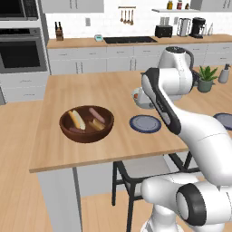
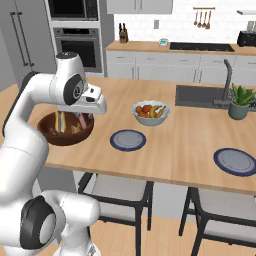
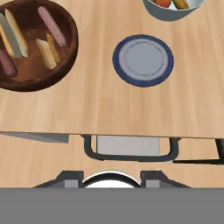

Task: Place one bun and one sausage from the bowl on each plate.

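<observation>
The dark wooden bowl (image 1: 86,137) (image 2: 67,139) (image 3: 72,39) sits on the island's left part. It holds two pale buns (image 1: 78,118) (image 3: 48,52) and two pinkish sausages (image 1: 96,114) (image 3: 52,26). One blue plate (image 1: 145,123) (image 2: 128,140) (image 3: 142,60) lies bare just right of the bowl. The other plate (image 1: 225,120) (image 2: 235,161) lies bare far to the right. My gripper (image 2: 100,107) (image 3: 110,175) hangs high above the island's near edge, between bowl and near plate. It is open and holds nothing.
A pale fruit bowl (image 2: 150,112) (image 3: 173,6) stands behind the near plate. Sink (image 2: 200,95) and potted plant (image 2: 240,102) are at the back right. Stools (image 2: 120,192) (image 3: 127,146) stand under the island's front edge.
</observation>
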You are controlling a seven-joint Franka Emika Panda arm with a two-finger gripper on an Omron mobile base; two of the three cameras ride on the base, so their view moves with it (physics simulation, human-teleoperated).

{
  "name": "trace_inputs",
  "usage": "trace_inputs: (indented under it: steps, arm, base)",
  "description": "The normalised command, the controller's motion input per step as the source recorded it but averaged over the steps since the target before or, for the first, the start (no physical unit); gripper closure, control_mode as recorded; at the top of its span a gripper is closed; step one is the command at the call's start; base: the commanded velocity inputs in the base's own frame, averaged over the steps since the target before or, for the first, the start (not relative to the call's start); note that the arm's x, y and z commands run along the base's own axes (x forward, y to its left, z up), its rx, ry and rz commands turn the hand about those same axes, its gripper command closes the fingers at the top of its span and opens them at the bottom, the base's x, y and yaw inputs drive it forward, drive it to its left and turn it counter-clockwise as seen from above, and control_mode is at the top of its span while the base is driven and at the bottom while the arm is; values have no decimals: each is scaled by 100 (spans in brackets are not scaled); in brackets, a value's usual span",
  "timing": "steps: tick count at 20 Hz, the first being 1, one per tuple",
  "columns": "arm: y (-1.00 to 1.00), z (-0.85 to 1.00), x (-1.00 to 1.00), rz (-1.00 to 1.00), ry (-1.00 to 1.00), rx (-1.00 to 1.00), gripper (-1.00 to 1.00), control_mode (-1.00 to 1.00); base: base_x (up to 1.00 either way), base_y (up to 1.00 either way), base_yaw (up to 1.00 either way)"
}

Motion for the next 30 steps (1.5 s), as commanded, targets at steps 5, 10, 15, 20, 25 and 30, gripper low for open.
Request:
trace_inputs:
  steps: [5, 10, 15, 20, 25, 30]
  arm:
    - [51, -2, 15, 0, -12, 0, -100, -100]
    - [100, -34, 86, 0, 4, -6, -100, -100]
    - [100, -59, 99, 0, 21, -9, -100, -100]
    - [87, -69, 91, 3, 21, -10, -100, -100]
    - [9, -54, 39, 8, 21, -17, -100, -100]
    - [-16, -77, 31, 15, 16, -14, -100, -100]
  base:
    - [0, 0, 0]
    - [0, 0, 0]
    - [0, 0, 0]
    - [0, 0, 0]
    - [0, 0, 0]
    - [0, 0, 0]
